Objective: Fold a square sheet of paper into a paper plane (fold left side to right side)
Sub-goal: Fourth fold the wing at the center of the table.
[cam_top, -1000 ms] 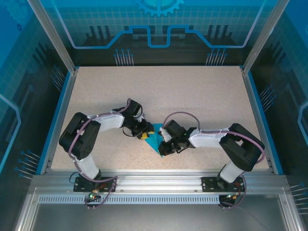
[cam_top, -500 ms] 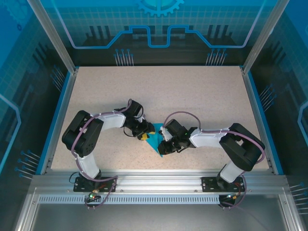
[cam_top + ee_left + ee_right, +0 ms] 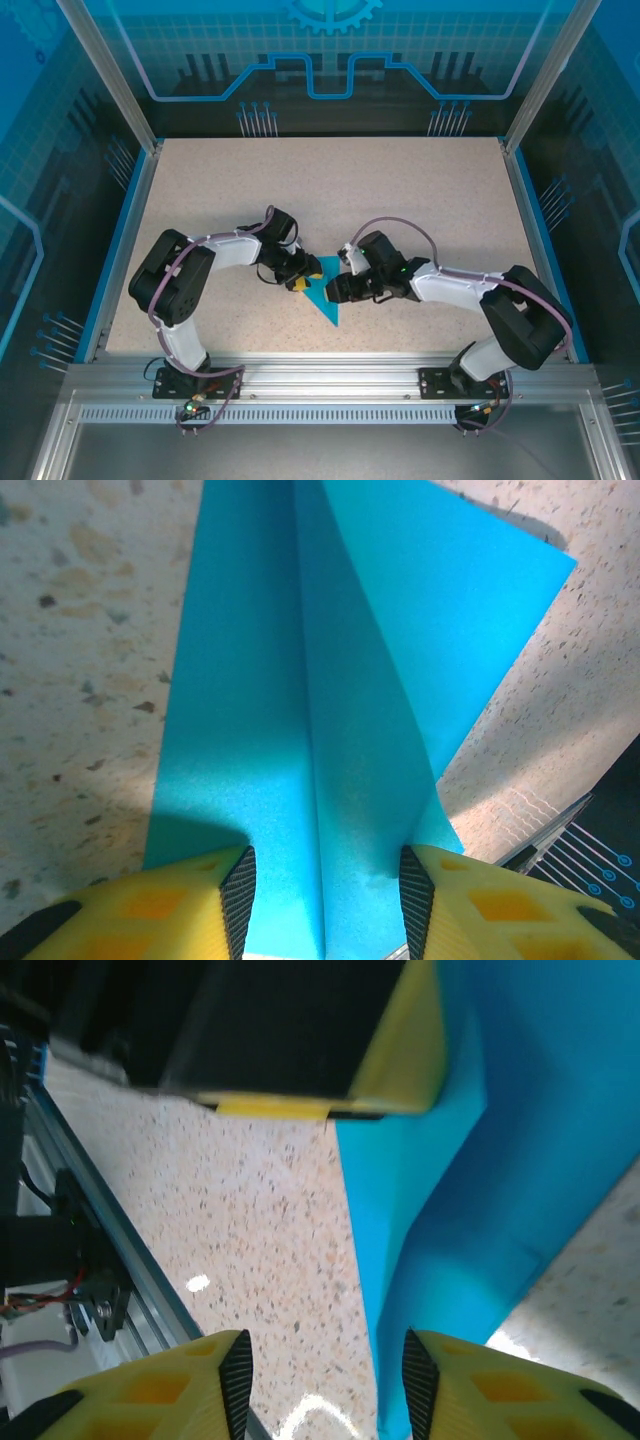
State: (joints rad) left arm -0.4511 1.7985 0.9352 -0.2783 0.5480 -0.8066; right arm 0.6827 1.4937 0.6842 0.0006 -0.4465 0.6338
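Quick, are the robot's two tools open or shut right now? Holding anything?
Left tool: open, fingers either side of the blue paper, not pinching it.
Right tool: open, holding nothing, with the blue paper's edge beside one finger.

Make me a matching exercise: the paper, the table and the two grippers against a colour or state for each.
1. paper
2. table
3. left gripper
4. right gripper

A. open, the paper's edge running between its fingers
B. speckled beige
C. teal, with a long crease
D. open, fingers astride the crease

Pairs: 1-C, 2-B, 3-D, 4-A
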